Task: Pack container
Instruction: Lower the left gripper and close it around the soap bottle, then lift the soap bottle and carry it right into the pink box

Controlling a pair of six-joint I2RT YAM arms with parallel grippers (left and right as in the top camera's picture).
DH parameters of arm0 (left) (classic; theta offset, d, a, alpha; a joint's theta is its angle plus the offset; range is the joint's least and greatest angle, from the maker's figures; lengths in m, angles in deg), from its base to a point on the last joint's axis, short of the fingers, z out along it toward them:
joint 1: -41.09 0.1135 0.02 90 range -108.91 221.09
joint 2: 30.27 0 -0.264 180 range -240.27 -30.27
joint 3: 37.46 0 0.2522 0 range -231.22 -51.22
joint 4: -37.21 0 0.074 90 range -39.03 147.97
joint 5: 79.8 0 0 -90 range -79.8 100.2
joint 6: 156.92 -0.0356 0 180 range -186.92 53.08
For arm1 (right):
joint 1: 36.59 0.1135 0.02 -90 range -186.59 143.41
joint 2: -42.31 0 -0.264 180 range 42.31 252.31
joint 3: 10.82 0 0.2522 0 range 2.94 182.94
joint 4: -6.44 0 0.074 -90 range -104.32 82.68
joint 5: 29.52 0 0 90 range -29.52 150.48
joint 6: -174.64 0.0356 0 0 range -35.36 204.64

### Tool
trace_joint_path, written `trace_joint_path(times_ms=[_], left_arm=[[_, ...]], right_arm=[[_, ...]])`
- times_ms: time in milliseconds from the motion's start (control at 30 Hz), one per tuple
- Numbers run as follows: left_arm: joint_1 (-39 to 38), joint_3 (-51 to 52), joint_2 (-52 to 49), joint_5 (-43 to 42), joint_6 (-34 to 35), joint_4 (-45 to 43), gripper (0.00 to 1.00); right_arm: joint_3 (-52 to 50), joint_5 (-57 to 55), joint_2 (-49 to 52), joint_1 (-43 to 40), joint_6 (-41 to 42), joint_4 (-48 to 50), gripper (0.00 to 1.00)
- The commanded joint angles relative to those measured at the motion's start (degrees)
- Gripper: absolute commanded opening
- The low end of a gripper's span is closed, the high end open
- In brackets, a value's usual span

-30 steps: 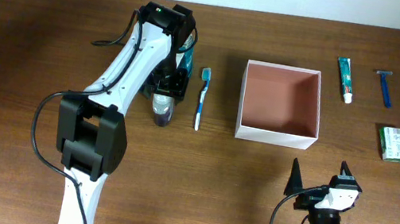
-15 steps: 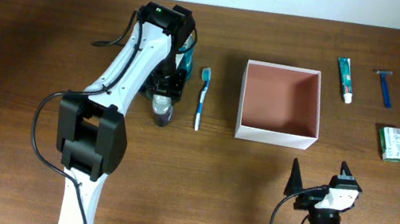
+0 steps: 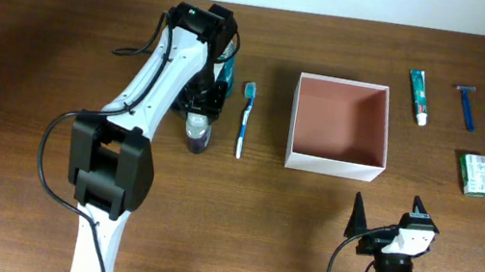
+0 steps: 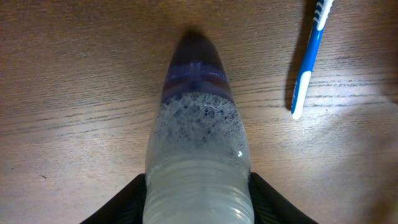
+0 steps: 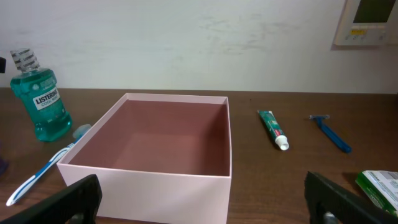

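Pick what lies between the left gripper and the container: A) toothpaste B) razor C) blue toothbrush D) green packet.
C: overhead, the blue toothbrush lies between the container and the left gripper, whose jaws grip the clear bottle; the other items sit past the container's far side.

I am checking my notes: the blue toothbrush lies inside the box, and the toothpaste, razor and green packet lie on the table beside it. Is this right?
Not quite. The overhead view shows the box empty; the blue toothbrush lies on the table outside it. The toothpaste, razor and green packet do lie on the table beside it.
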Motion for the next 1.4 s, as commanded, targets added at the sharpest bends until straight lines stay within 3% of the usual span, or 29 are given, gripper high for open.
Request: trace_joint_path(times_ms=[0,100,367,700,1067,1367], left_arm=[[0.26,-0.52,-0.35,0.2,-0.09,0.35,0.47],[0.26,-0.52,-0.35,0.2,-0.09,0.5,0.38],[0.26,-0.66,-0.35,0.2,-0.09,1.01,0.27],[0.22,-11.28,-0.35,0.15,-0.07,8.41,0.26],[-2.78,-26.14,4.04,-11.69,-0.92,8.41,0.24],[-11.78,-30.77,5.9,-13.4,5.6,2.34,0.24]], right_arm=[[-0.26,0.33,-0.37,0.46,-0.37,-0.24,0.99],[-0.26,0.33,-0.37,0.46,-0.37,-0.24,0.99],[-0.26,0.33,-0.37,0.46,-0.37,-0.24,0.99],[-0.26,0.33,-0.37,0.46,-0.37,-0.24,0.99],[-0.26,0.33,-0.37,0.46,-0.37,-0.24,0.99],[-0.26,0.33,-0.37,0.46,-0.37,-0.24,0.99]])
